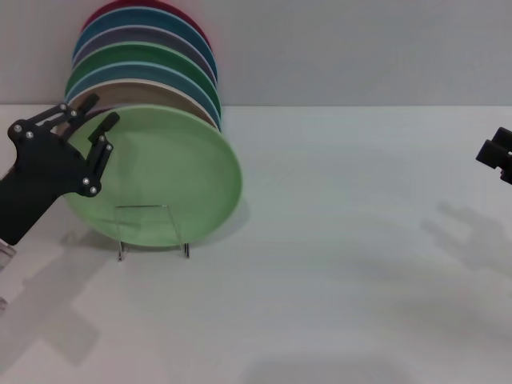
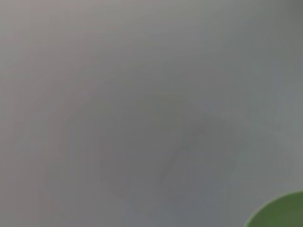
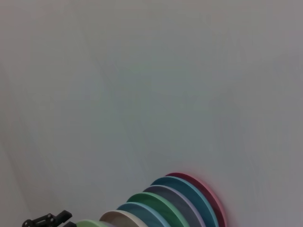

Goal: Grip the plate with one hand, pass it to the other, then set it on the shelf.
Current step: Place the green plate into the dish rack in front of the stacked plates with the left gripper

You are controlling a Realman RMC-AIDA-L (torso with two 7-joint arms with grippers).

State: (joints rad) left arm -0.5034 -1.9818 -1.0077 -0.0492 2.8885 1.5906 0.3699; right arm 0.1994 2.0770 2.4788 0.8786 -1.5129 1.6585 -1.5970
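The plate stands on edge in the shelf on the table, its hollow face turned forward, leaning back against a row of coloured plates. The left hand, fingers nearly shut, straddles its upper left rim. The right hand hangs far right, part open.
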